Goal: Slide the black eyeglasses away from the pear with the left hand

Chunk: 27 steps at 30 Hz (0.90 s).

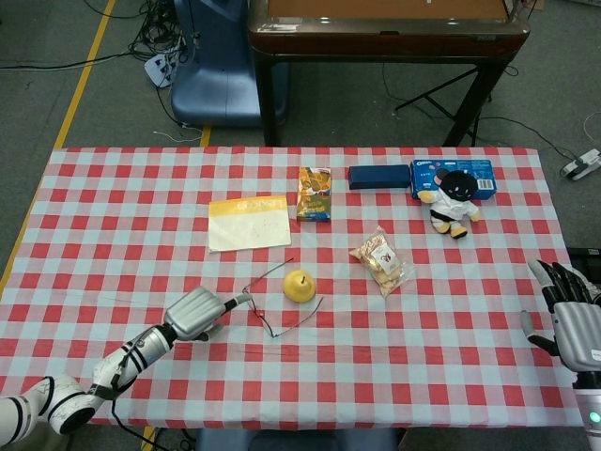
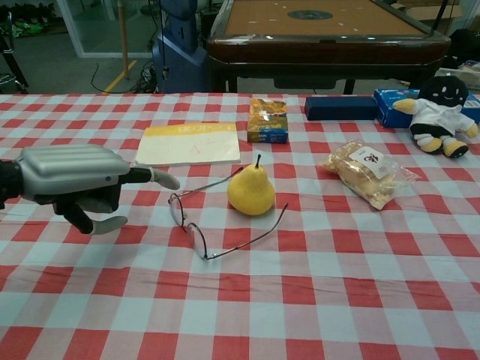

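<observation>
The black eyeglasses (image 1: 254,303) lie unfolded on the checked cloth, their thin arms reaching past either side of the yellow pear (image 1: 300,285), which stands upright just right of the lenses. The chest view shows the eyeglasses (image 2: 196,240) in front and left of the pear (image 2: 252,191). My left hand (image 1: 199,312) lies low on the table left of the glasses, one finger stretched out to the near lens and the rest curled in; contact cannot be told. It holds nothing, as the chest view of the left hand (image 2: 75,180) confirms. My right hand (image 1: 571,319) hovers off the table's right edge, fingers spread.
Behind the pear lie a yellow booklet (image 1: 248,223) and a snack box (image 1: 315,193). A bag of snacks (image 1: 381,261) sits to the pear's right. At the back right are a dark blue case (image 1: 378,176), a blue cookie box (image 1: 481,174) and a plush toy (image 1: 454,202).
</observation>
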Available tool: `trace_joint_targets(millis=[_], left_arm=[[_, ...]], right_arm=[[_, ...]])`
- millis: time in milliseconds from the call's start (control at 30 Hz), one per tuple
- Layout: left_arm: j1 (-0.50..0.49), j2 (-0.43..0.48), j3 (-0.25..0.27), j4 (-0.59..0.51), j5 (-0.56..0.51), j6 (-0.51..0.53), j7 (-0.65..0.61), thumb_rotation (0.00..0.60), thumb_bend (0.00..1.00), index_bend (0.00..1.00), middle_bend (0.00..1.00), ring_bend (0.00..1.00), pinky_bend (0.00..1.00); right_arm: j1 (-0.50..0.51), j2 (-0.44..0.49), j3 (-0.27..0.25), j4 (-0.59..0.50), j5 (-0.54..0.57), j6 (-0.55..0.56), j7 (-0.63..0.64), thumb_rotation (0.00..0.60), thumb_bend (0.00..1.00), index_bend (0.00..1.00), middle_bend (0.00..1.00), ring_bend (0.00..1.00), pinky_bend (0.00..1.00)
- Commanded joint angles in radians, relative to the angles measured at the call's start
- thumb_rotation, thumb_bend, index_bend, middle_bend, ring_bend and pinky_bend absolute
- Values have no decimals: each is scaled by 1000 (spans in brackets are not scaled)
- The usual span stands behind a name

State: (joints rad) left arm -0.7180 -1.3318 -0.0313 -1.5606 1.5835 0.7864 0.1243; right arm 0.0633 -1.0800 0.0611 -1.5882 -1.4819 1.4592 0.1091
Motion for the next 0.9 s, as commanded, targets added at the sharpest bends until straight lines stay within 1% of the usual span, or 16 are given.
trace_joint_targets(millis=[33, 300, 400, 533, 900], left_arm=[[-15, -15, -9, -2, -24, -16, 4, 600, 512, 101, 1000, 939, 972], [-57, -55, -20, 10, -89, -65, 57, 600, 512, 96, 1000, 942, 973], [-66, -64, -19, 15, -124, -80, 97, 600, 512, 92, 1000, 942, 973], [-68, -73, -15, 16, -163, -80, 145, 600, 512, 92, 1000, 942, 973], [-69, -68, 12, -2, -228, -73, 219, 600, 512, 92, 1000, 942, 973]], right_arm=[[1, -1, 0, 2, 0, -1, 2, 600, 430, 0, 87, 0, 69], [-3, -1, 0, 13, 2, 2, 14, 600, 430, 0, 87, 0, 69], [-7, -1, -1, 18, 4, 4, 20, 600, 430, 0, 87, 0, 69], [-11, -4, -1, 24, 7, 6, 27, 600, 431, 0, 87, 0, 69], [-11, -9, 0, 35, 4, 8, 38, 600, 430, 0, 87, 0, 69]])
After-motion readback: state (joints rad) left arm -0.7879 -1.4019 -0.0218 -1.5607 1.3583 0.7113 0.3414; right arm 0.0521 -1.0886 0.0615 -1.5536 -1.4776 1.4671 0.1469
